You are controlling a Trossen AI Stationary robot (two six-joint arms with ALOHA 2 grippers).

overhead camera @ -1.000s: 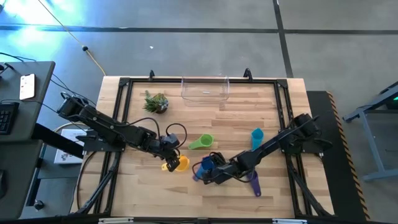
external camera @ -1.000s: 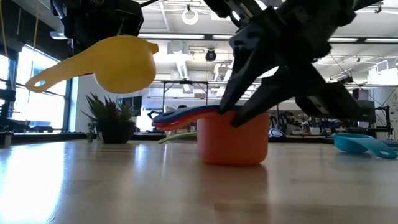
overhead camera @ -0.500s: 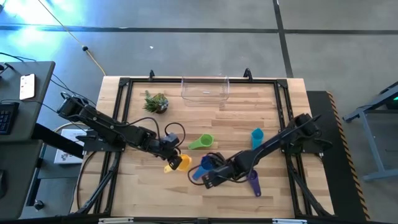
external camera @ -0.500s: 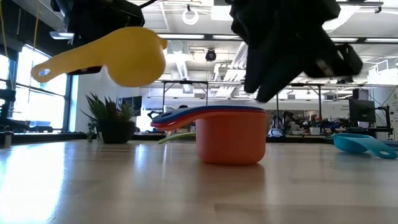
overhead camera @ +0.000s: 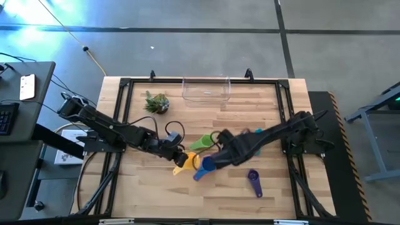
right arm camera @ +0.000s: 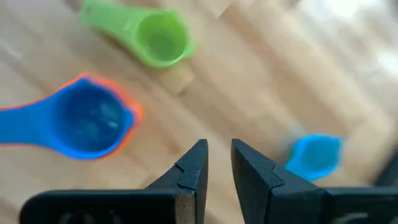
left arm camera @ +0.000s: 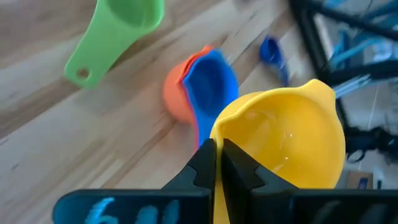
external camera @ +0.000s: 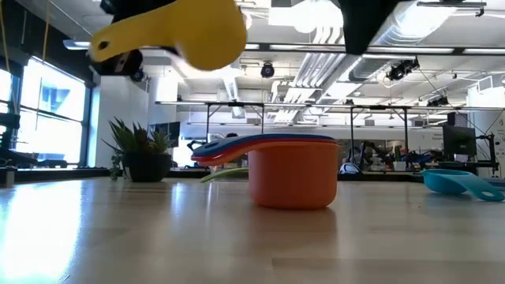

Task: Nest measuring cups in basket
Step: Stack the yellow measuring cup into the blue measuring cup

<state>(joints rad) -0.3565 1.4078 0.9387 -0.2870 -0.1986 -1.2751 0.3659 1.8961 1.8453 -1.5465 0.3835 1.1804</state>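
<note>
Left gripper [left arm camera: 216, 163] is clamped tight on the yellow cup [left arm camera: 283, 146] at its handle side, carrying it in the air just beside and above the orange cup [external camera: 293, 177], which sits on the counter [external camera: 158, 237] with the blue cup [left arm camera: 210, 84] nested inside and what looks like a red handle between them. So the stack lies just ahead of the left gripper, handles pointing back toward the left arm; the yellow bowl needs to come over that stack, I'd say. Right gripper [right arm camera: 214, 163] hovers over the counter near the stack, fingers a narrow gap apart and holding nothing. Green cup [overhead camera: 203, 143] lies loose just beyond, purple cup [overhead camera: 254, 181] nearer the front, teal cup [external camera: 458, 181] off to the right. The basket [overhead camera: 206, 89] at the far edge looks empty, well apart from both arms.
</note>
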